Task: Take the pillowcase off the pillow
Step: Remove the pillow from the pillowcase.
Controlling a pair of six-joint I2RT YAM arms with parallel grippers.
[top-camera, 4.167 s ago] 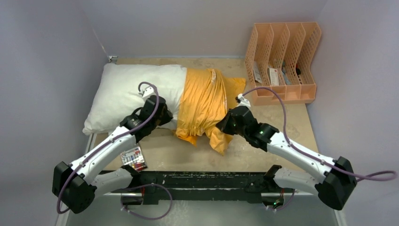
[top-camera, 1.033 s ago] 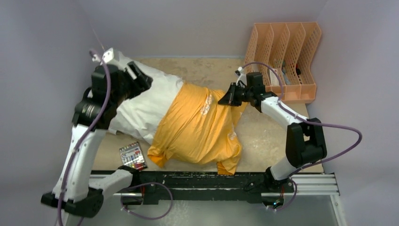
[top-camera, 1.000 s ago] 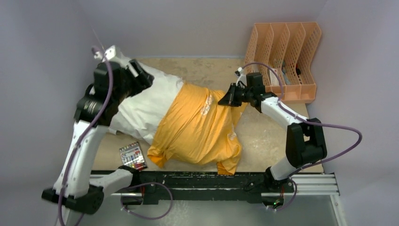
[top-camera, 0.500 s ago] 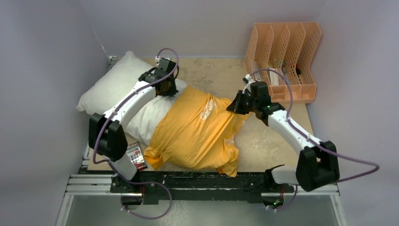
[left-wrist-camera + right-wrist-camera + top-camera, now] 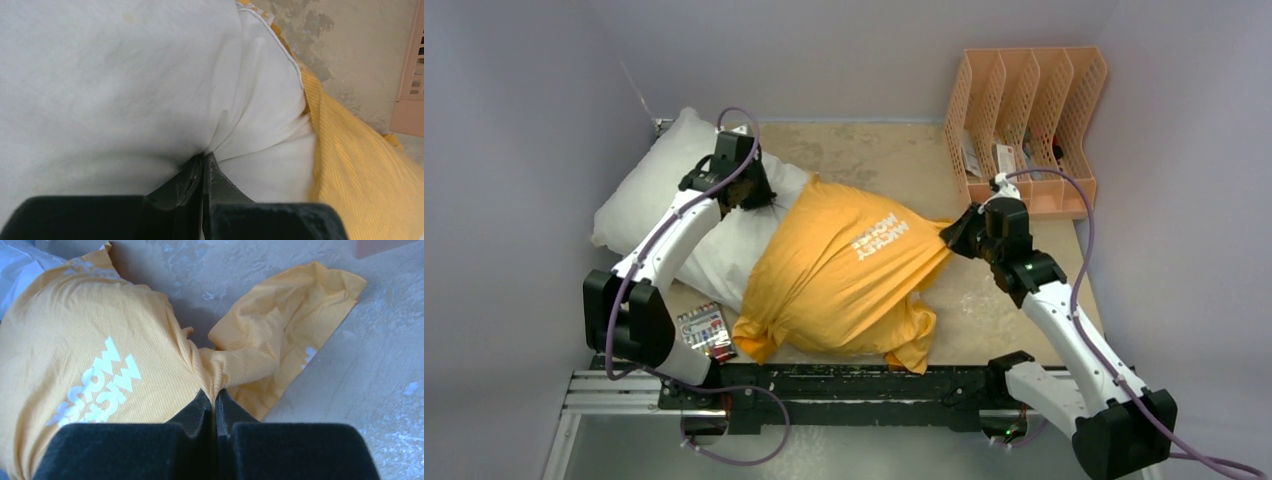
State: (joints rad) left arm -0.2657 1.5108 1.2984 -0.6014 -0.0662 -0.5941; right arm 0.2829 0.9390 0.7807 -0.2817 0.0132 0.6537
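Two grips, both fully closed. Left fingers [image 5: 182, 187] pinch a fold of the large soft white rectangular pillow [image 5: 646, 182], whose bare end lies at the far left corner of the beige surface [image 5: 874, 150]. Right fingers [image 5: 197, 412] pinch a bunched corner of the bright orange-yellow printed fabric pillowcase [image 5: 824, 285], stretched taut toward the right edge. It covers the pillow's other end, mid-surface.

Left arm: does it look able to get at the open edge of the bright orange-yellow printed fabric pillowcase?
Likely yes. The left gripper is shut on the big white stuffed pillow right beside the orange-yellow fabric pillowcase edge, with nothing between them. It would have to release the pillow first.
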